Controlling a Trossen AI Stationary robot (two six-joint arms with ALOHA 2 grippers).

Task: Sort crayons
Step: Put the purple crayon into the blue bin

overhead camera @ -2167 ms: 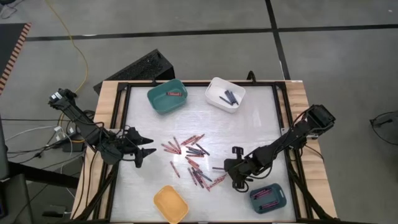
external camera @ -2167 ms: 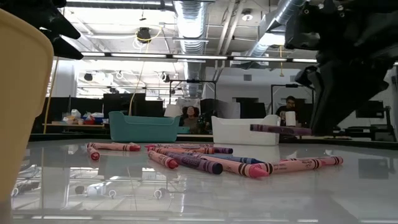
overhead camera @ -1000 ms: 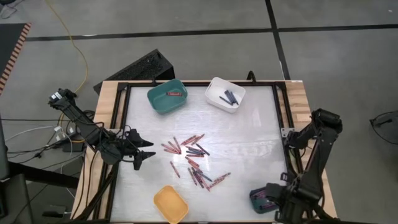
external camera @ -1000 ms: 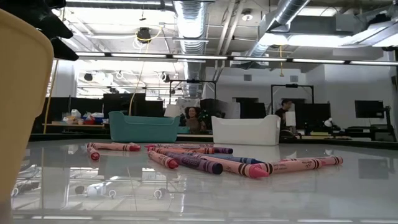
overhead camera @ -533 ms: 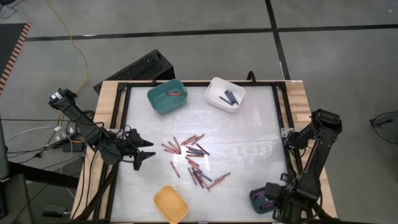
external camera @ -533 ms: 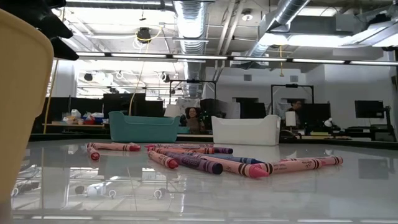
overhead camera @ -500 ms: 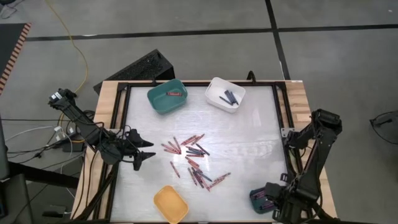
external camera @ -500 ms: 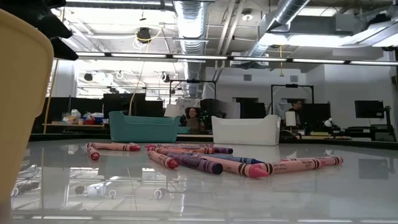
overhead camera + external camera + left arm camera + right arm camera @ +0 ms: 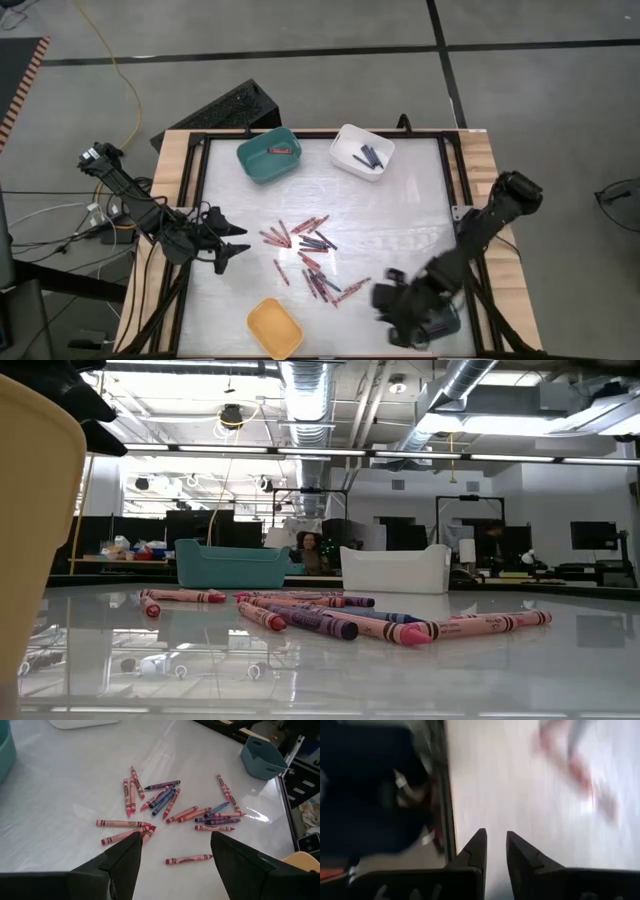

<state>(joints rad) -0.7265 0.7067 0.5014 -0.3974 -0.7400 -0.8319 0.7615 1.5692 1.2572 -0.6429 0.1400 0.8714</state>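
Observation:
The crayons (image 9: 310, 255) lie loose in a cluster at the table's middle, red, pink and dark blue; in the left wrist view the crayons (image 9: 170, 807) spread out beyond my fingers. My left gripper (image 9: 238, 240) hovers left of the cluster, part open and empty (image 9: 175, 852). My right gripper (image 9: 390, 298) is blurred, above the table between the cluster and the blue-grey bin (image 9: 442, 322). Its fingers stand a little apart with nothing between them (image 9: 495, 845).
A teal bin (image 9: 268, 155) holding a red crayon and a white bin (image 9: 362, 150) holding dark blue crayons stand at the far edge. A yellow bin (image 9: 274, 328) sits at the near edge. The blue-grey bin at the near right holds crayons. A black frame rims the table.
My right gripper has swung from over the blue-grey bin at the near right toward the table's left, coming close to the crayon cluster, and has turned as it went. The crayons on the table lie as before.

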